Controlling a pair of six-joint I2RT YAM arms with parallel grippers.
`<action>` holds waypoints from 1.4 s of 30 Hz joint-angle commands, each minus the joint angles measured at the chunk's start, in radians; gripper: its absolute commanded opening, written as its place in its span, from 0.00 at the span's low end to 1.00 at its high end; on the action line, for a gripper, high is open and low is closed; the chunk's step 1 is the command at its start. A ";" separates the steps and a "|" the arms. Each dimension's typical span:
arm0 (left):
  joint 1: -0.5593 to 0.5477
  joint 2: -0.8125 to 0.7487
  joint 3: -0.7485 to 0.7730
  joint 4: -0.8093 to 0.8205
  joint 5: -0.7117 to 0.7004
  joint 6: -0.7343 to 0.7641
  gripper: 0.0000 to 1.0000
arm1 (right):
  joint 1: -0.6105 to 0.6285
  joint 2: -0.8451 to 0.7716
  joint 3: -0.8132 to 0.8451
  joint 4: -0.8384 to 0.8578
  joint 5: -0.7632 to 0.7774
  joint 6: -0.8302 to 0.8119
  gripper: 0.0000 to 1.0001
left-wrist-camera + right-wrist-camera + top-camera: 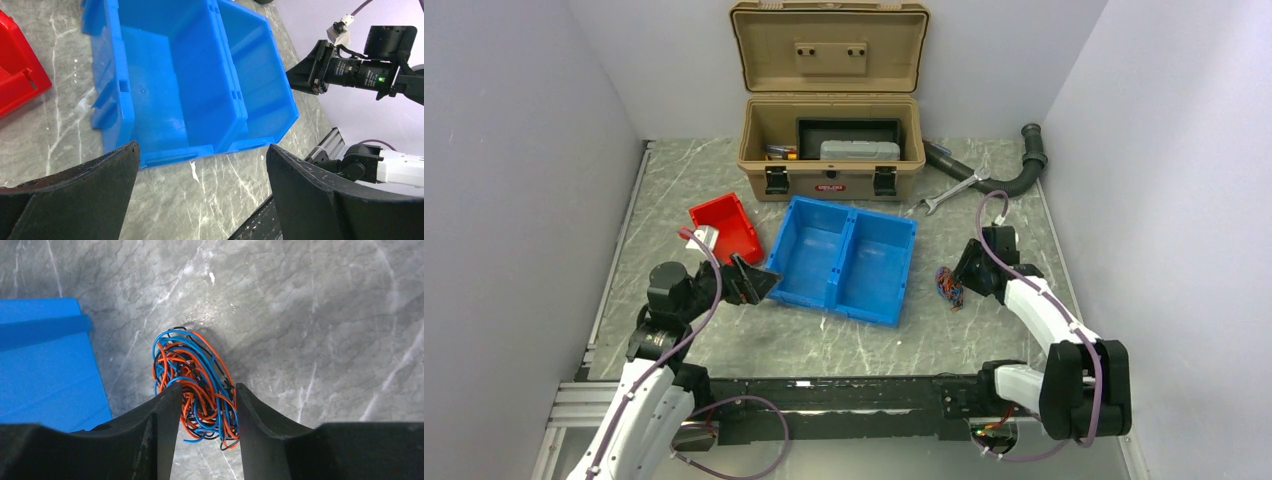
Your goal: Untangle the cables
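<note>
1. The right gripper [207,390] has its jaws drawn about halfway in, with the cable tangle [192,375] lodged between them.
2. Both fingers [165,410] touch the strands, one on each side of the bundle's lower part. The wrist view does not show how firmly they pinch it.
3. The tangle is a tight knot of thin orange, blue and black wires. Its upper loops reach out past the fingertips, and a few loose ends hang back into the gap between the jaws.
4. The bundle lies on the grey marbled table [325,315], with a shadow close around it. The overhead view shows it at the tip of the right gripper.
5. Off to the outer side of the left-hand finger in the right wrist view, apart from the wires, is a corner of the blue two-compartment bin [45,365].
6. The left gripper [202,150] has its jaws spread as wide as they go, with nothing between them.
7. Straight ahead of those open jaws is the near wall of the blue bin. Both compartments show only bare plastic.
8. Beyond the left-hand finger in the left wrist view sits a red bin [20,80], near the blue one.
9. Well beyond both grippers, at the far side of the table, stands an open tan toolbox [829,185]. A wrench [952,190] and a black corrugated hose [1014,175] lie beside it.
</note>
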 commanded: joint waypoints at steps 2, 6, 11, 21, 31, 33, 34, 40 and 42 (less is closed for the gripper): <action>-0.002 -0.010 0.038 0.023 0.039 0.043 0.99 | 0.006 0.040 0.016 0.064 -0.066 -0.015 0.32; -0.002 -0.005 0.041 0.039 0.060 0.032 0.99 | 0.006 0.025 0.046 0.031 -0.087 -0.020 0.08; -0.022 0.024 0.040 0.094 0.100 0.001 0.99 | 0.006 -0.081 0.133 -0.062 -0.097 -0.026 0.00; -0.194 0.080 0.098 0.165 0.080 0.015 0.99 | 0.006 -0.233 0.291 -0.175 -0.211 -0.022 0.00; -0.336 0.170 0.104 0.289 0.040 0.000 0.99 | 0.006 -0.363 0.271 0.000 -0.527 0.006 0.00; -0.352 0.193 0.106 0.331 0.044 -0.006 0.99 | 0.007 -0.368 0.247 0.087 -0.630 0.035 0.00; -0.361 0.203 0.105 0.360 0.046 -0.009 0.99 | 0.010 -0.364 0.236 0.146 -0.683 0.052 0.00; -0.372 0.276 0.097 0.542 0.070 -0.019 0.99 | 0.129 -0.280 0.271 0.249 -0.747 0.046 0.00; -0.372 0.309 0.092 0.625 0.092 -0.041 0.99 | 0.214 -0.251 0.306 0.244 -0.707 0.011 0.00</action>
